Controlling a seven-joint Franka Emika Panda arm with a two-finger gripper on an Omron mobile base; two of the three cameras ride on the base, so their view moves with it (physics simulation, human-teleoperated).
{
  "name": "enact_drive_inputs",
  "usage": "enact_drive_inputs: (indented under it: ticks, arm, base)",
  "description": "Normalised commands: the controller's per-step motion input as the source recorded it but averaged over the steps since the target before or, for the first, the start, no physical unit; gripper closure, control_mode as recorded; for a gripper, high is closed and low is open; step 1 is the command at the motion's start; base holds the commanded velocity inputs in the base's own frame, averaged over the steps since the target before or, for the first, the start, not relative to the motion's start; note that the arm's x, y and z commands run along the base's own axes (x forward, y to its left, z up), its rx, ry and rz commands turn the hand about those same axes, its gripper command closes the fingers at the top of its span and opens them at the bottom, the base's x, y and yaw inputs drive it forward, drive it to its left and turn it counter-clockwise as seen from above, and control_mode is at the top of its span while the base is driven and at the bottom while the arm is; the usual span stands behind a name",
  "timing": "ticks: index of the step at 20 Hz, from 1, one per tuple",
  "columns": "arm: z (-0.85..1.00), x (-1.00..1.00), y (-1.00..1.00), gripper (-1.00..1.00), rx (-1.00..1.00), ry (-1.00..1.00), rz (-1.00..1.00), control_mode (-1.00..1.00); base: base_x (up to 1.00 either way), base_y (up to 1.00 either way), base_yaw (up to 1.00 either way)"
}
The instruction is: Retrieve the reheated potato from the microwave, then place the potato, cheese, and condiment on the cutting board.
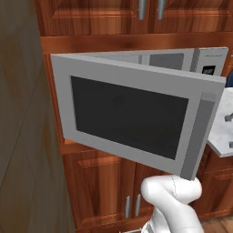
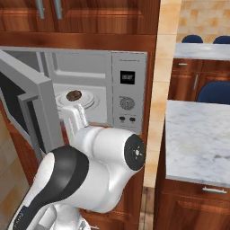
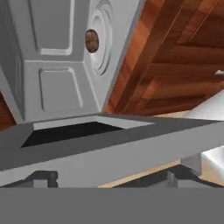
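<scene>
Gripper (image 3: 109, 178) seen in hand view: jaws spread wide, nothing between them, dark fingertips (image 3: 43, 178) just showing at the lower edge. Directly ahead of the jaws, very close: edge of the open microwave door (image 1: 132, 116), swung out on its hinge, dark window facing away from the cavity. No contact between fingertips and door that can be confirmed; too close and too foreshortened to tell.

Beyond the door edge, further along the jaw line: microwave (image 2: 128, 96) cavity, grey ribbed walls, round turntable (image 2: 85, 99) on the floor. Cavity contents: one potato (image 3: 92, 40), small, dark brown, resting on a white plate on the turntable, well ahead of the jaws and off to one side of their centre line. Nothing else noted inside.

Step in hand, by judgement: retrieval of the potato, door already open, reach into the cavity not yet begun. Next move likely calls for clearing the door edge, advancing through the opening, centring the jaws on the potato, then closing. Risk: striking the door on the way in; a rounded lump may roll on the plate if nudged by one finger first.

Cheese, condiment and cutting board: positions cannot be stated from these views.

Farthest: wooden cabinets (image 1: 100, 13) above the microwave, marble counter (image 2: 197, 139) off to the side.
</scene>
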Motion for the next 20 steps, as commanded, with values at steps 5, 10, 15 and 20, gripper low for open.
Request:
enact_drive_inputs:
  ticks: [5, 10, 15, 20]
  arm:
    - [-0.26, 0.81, 0.11, -1.0, 0.2, 0.03, 0.02, -1.0]
    - [-0.23, 0.5, 0.15, -1.0, 0.1, 0.0, 0.11, -1.0]
    - [-0.02, 0.02, 0.18, -1.0, 0.03, 0.0, 0.32, -1.0]
    - [0.0, -0.22, 0.34, -1.0, 0.0, 0.0, 0.28, -1.0]
  base:
    - [0.0, 0.0, 0.0]
    - [0.0, 0.0, 0.0]
    - [0.0, 0.0, 0.0]
    - [0.0, 0.0, 0.0]
